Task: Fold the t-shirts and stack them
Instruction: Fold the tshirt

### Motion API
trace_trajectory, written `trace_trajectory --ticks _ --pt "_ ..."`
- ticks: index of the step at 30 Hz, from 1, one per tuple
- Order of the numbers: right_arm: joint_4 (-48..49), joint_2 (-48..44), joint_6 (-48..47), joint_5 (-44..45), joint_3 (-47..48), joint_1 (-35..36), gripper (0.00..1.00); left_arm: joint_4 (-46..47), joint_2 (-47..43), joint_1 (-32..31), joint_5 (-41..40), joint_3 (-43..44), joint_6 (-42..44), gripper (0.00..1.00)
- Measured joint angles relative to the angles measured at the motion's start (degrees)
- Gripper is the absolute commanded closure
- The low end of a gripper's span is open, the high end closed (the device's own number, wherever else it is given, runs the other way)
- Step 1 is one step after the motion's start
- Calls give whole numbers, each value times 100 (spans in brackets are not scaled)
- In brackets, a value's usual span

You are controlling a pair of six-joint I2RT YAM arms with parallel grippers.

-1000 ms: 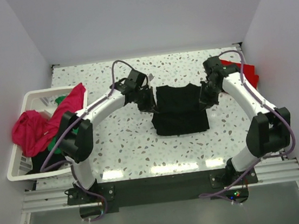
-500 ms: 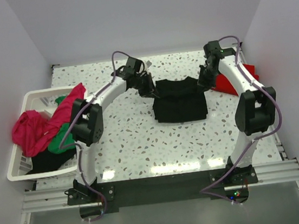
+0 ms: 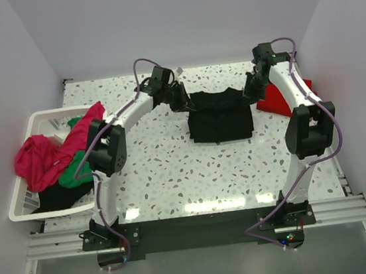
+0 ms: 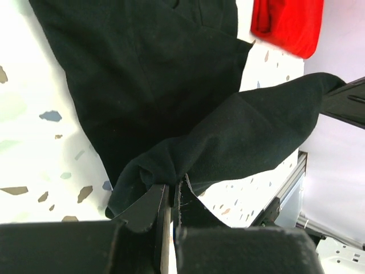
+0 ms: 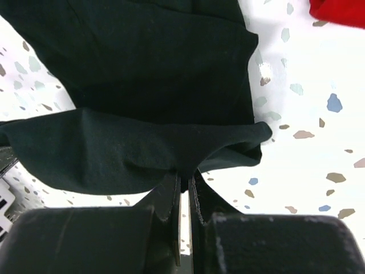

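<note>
The black t-shirt (image 3: pixel 219 116) lies part folded at the table's far middle. My left gripper (image 3: pixel 184 103) is shut on the left end of its near edge, and my right gripper (image 3: pixel 250 95) is shut on the right end of that edge. Both hold that edge lifted above the rest of the shirt. The left wrist view shows the pinched black cloth (image 4: pixel 228 142) at my closed fingers (image 4: pixel 171 197). The right wrist view shows the same (image 5: pixel 142 148) at my closed fingers (image 5: pixel 183 185). A red t-shirt (image 3: pixel 278 97) lies at the far right, beside the right arm. Magenta-pink (image 3: pixel 45 154) and green (image 3: pixel 74 174) shirts hang over the basket.
A white slatted laundry basket (image 3: pixel 27 199) stands at the table's left edge with more dark cloth inside. White walls close in the table at the back and sides. The red shirt also shows in the left wrist view (image 4: pixel 288 25).
Both grippers have carried the black shirt's edge towards the far side of the table. The shirt has shifted back with them. The red shirt is more uncovered.
</note>
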Motion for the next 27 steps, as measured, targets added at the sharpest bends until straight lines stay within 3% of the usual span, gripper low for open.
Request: trace_trajectory --ticks 5,6,7,8,9,10,11,17,27 --pt "28 199 9 4 315 -22 100 219 52 39 -4 90 -79 100" --pt "44 293 20 9 431 -28 97 264 103 48 -15 164 -87 96" --pt "76 422 42 9 588 -37 83 326 201 59 -50 302 -125 63" --pt "177 577 83 4 739 -46 63 472 308 74 -114 417 -153 46" --pt "308 752 129 -4 903 -57 30 636 396 87 -181 496 -192 33" --pt "481 944 162 -44 1067 -72 13 859 498 103 -267 573 -280 0" --pt "704 1137 168 -120 1189 -92 1 1099 586 125 -374 599 -328 0" --pt "1606 1733 146 -621 1276 -199 1 2197 756 225 -846 457 -605 0" --pt "2385 433 -431 -758 -455 -229 1 2529 -17 227 -1058 -1137 -149 0"
